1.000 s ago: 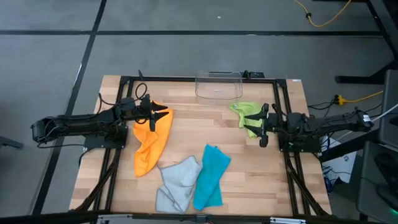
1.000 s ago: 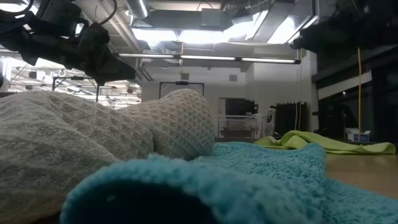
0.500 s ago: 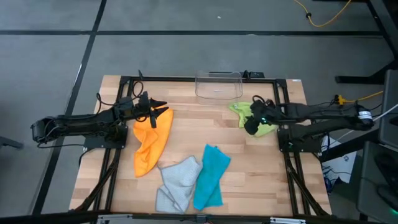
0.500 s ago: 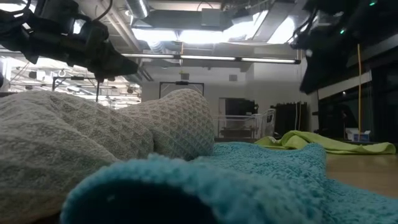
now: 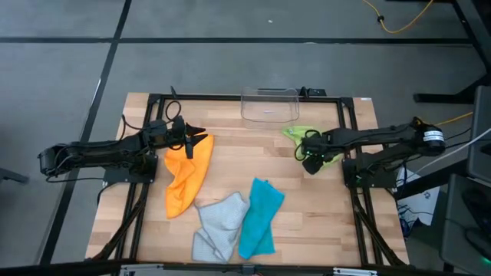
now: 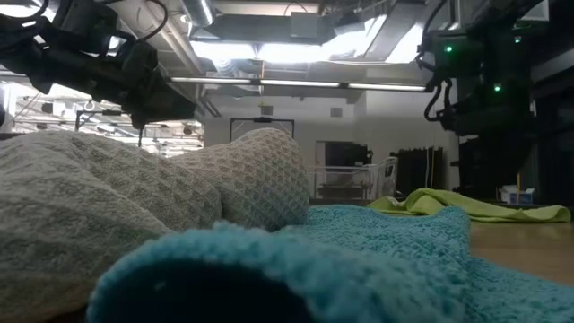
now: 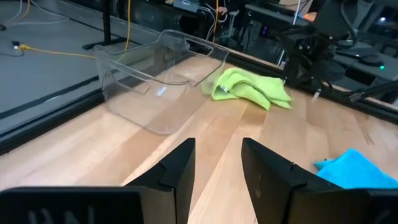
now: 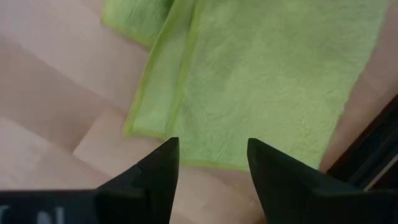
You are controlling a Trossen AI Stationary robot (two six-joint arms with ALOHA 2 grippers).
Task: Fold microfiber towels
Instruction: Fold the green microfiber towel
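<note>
Item one: the right hand (image 5: pixel 310 162). You now see it turned down over the crumpled lime green microfiber towel (image 5: pixel 304 137) at two o'clock on the pale wooden desk (image 5: pixel 230 153); a second ago it sat level near the desk's right rail, so the arm has swung inward and tipped its wrist. Its fingers (image 8: pixel 160 168) stand spread above the towel's edge, holding nothing.

Item two: the left hand (image 5: pixel 198 136). You find it at ten o'clock, above the top corner of the long orange microfiber towel (image 5: pixel 186 174), much where it was a second ago. Its fingers (image 7: pixel 177 171) stand apart with bare desk between them, nothing held.

Item three: the light grey waffle-weave microfiber towel (image 5: pixel 219 225), bunched at six o'clock, unmoved.

Item four: the teal blue microfiber towel (image 5: pixel 260 216), lying just beside the grey one on its right and touching it, unmoved.

Item five: the clear plastic bin (image 5: pixel 269 104), at twelve o'clock on the far edge of the desk, well apart from every towel but the green one, which lies near it.

All four towels lie unfolded.
</note>
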